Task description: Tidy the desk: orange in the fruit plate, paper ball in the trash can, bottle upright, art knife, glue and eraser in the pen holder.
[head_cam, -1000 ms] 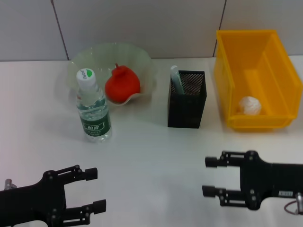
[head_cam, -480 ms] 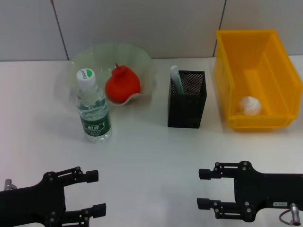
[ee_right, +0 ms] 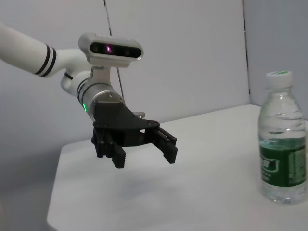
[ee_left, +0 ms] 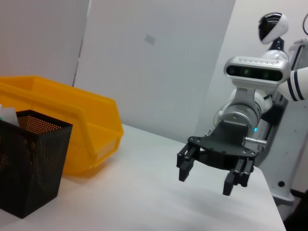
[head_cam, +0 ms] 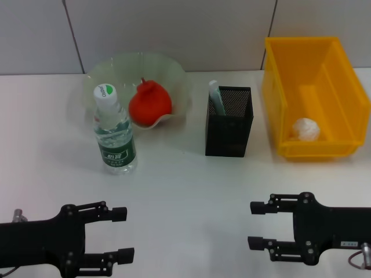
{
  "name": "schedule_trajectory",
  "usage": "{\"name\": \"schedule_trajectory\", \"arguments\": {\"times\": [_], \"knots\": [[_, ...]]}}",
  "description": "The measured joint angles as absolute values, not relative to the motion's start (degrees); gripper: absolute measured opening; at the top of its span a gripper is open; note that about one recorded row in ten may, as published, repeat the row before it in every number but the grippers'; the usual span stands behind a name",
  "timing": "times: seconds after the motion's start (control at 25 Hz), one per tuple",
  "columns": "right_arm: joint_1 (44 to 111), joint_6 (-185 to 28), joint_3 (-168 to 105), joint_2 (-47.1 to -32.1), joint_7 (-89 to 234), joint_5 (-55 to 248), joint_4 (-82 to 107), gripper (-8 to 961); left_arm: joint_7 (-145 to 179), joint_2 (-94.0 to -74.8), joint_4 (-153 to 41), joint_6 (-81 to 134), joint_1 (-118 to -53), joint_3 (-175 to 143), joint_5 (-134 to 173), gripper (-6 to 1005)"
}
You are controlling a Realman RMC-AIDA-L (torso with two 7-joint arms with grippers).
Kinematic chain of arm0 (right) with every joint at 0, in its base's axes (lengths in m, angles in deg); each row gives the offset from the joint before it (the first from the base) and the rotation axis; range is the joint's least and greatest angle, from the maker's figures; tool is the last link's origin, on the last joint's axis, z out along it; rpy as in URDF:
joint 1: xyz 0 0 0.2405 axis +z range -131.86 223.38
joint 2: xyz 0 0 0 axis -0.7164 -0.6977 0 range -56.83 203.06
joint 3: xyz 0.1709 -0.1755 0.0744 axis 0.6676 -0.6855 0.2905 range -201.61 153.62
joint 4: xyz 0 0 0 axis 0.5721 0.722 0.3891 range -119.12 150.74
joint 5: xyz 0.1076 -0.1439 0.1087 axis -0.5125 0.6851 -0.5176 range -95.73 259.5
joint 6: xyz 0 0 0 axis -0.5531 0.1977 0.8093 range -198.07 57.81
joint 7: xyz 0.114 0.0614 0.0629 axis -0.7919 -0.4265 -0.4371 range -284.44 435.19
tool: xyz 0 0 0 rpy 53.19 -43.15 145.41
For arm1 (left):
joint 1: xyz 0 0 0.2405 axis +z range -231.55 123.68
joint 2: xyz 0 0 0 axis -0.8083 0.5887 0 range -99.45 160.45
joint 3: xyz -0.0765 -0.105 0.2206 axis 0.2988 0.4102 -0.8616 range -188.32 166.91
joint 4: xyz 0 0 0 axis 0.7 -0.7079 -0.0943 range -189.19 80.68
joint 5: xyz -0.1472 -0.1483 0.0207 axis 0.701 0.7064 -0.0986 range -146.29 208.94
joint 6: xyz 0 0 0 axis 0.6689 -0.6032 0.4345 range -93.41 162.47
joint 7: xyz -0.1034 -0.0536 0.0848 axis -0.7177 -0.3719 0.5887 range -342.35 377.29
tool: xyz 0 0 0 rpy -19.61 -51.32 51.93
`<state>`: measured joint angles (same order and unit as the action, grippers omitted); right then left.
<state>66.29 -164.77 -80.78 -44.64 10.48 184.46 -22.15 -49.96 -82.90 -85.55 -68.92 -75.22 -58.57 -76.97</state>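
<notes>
1. Already, as things lie, the task looks all but finished: the orange (head_cam: 149, 103) sits in the fruit plate (head_cam: 174, 75), the paper ball (head_cam: 305, 128) lies in the yellow trash can (head_cam: 278, 87), and the bottle (head_cam: 113, 132) stands upright with its cap on top.
2. The pen holder (head_cam: 228, 124) stands between the plate and the trash can, and one pale, tube-like item (head_cam: 215, 97) pokes out of its far left corner; whether it is the glue, and whether the art knife and eraser are inside, is hidden by the mesh.
3. No loose knife, glue or eraser shows on the desk (head_cam: 185, 191), so I judge there is nothing left to fetch.
4. The left gripper (head_cam: 124, 234) hangs low over the near edge of the desk, jaws spread wide and holding nothing; the bottle lies straight ahead of it, well apart, its long axis vertical.
5. The right gripper (head_cam: 259, 225) hangs over the near edge on its own side, also spread wide and empty; the pen holder lies ahead and slightly toward the left of it, the trash can ahead toward the right.
6. Should any correction be needed, the left arm is nearer the bottle and plate, the right arm nearer the holder and trash can.
</notes>
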Motion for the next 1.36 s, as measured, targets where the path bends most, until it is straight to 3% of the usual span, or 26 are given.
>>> {"name": "schedule_trajectory", "arguments": {"times": [0.4,1.36], "knots": [[66.89,-164.61,-80.56,-43.74,10.35,185.28,-22.44,636,-53.9,-82.62,-87.6,-68.63,-77.05,-58.6,-77.32,799],[66.41,-164.05,-80.51,-44.27,10.8,185.33,-22.7,637,-53.53,-83.06,-88.28,-68.24,-76.89,-58.6,-77.36,799]]}}
